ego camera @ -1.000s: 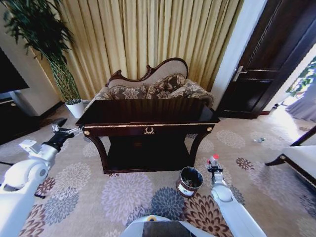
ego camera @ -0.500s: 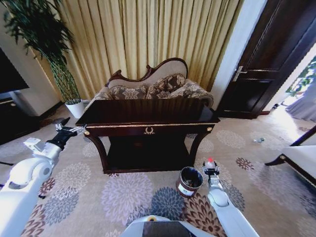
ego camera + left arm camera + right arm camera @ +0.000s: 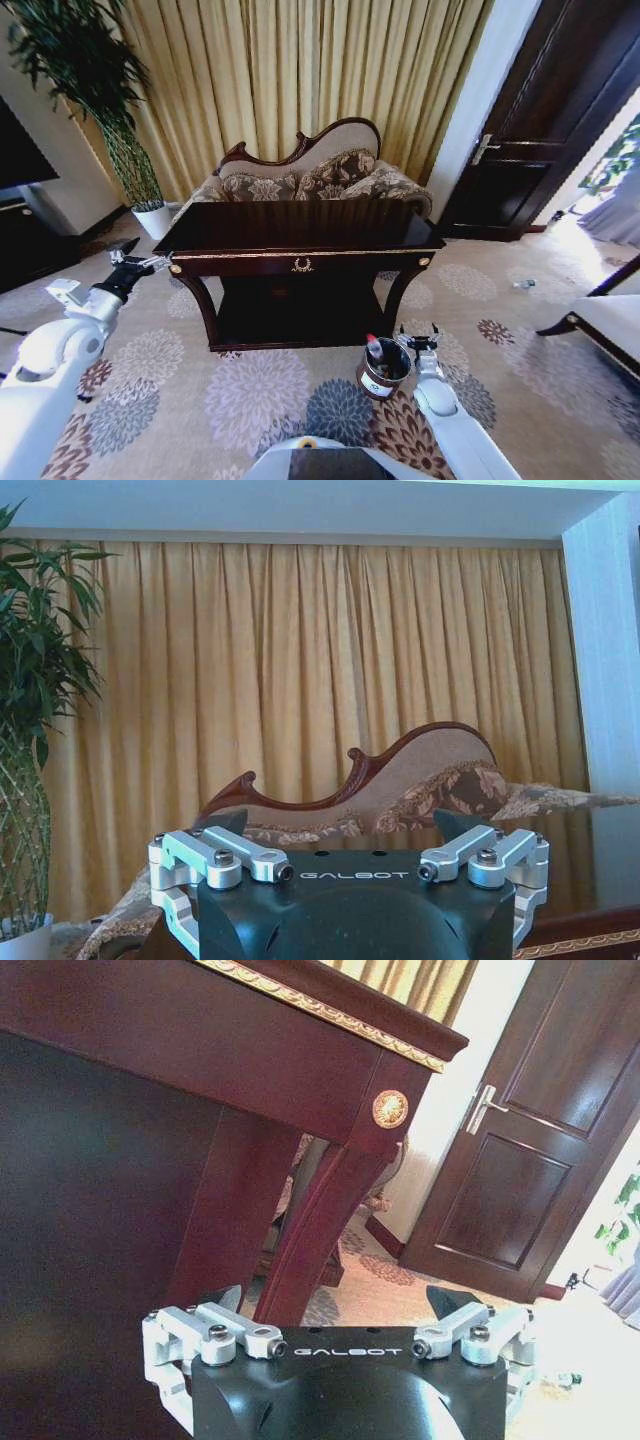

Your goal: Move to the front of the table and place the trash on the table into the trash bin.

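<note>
The bottle (image 3: 375, 352) stands tilted in the mouth of the trash bin (image 3: 376, 385), red cap uppermost and poking above the rim. The bin sits on the patterned carpet (image 3: 250, 395) in front of the bench (image 3: 300, 264), near its right front leg. The right gripper (image 3: 421, 341) hangs just beside the bin on its right side, released: its fingers are spread and nothing lies between them, as the right wrist view (image 3: 335, 1300) confirms.

The main risk, as I judge it, is the bottle itself. If it is only leaning on the rim and has not dropped inside, it could tip back out onto the carpet. The bin looks small and light, and the right gripper is close enough that a careless sideways move could knock it over and spill what it holds.

The left gripper (image 3: 131, 262) is raised off the bench's left front corner, also released, its fingers apart and empty in the left wrist view (image 3: 340, 825).

The inside of the bin is mostly hidden, so how deep the bottle sits cannot be told. The bench top is dark, glossy and seen at a shallow angle; no scraps show on it, but small pieces could be lost in the reflections of the sofa (image 3: 310, 175) behind.
</note>
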You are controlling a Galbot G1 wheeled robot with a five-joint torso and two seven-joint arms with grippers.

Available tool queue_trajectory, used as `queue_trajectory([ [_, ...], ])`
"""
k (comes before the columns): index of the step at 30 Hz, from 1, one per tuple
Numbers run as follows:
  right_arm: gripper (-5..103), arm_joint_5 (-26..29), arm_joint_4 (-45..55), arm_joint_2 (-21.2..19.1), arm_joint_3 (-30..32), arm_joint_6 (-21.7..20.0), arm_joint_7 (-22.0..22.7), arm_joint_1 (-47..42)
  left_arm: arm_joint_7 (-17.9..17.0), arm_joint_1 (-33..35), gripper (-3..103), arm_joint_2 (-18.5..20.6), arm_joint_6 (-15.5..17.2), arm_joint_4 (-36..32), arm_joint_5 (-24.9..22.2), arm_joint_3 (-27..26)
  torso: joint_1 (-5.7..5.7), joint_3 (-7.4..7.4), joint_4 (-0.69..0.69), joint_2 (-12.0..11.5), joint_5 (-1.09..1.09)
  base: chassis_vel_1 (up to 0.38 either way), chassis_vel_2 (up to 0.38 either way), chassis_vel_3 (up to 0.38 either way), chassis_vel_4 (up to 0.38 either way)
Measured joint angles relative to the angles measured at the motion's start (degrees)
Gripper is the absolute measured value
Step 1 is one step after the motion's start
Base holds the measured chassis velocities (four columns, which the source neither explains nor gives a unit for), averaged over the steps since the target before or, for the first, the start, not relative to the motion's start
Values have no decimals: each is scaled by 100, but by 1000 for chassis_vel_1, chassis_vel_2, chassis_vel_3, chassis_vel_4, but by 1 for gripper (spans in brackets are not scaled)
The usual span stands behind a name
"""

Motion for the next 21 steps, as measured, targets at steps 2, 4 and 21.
queue_trajectory([
  [2, 100, 0, 0, -5, 3, 1, 0, 0, 1, -3, 100, 0, -4, 0, 0, 0, 0, 0, 0, 0, 0, 0, 0, 0, 0],
  [4, 100, 10, 41, -12, 25, 6, 21, 0, 2, -2, 100, 1, -9, -4, -2, -8, 0, 0, 0, 0, 1, 0, 0, 0, 0],
  [21, 100, 1535, 2991, -773, 126, -882, -285, -388, -396, 172, 100, -305, 233, -421, -390, -123, 0, 0, 1, 0, 0, 0, 0, 0, 0],
])
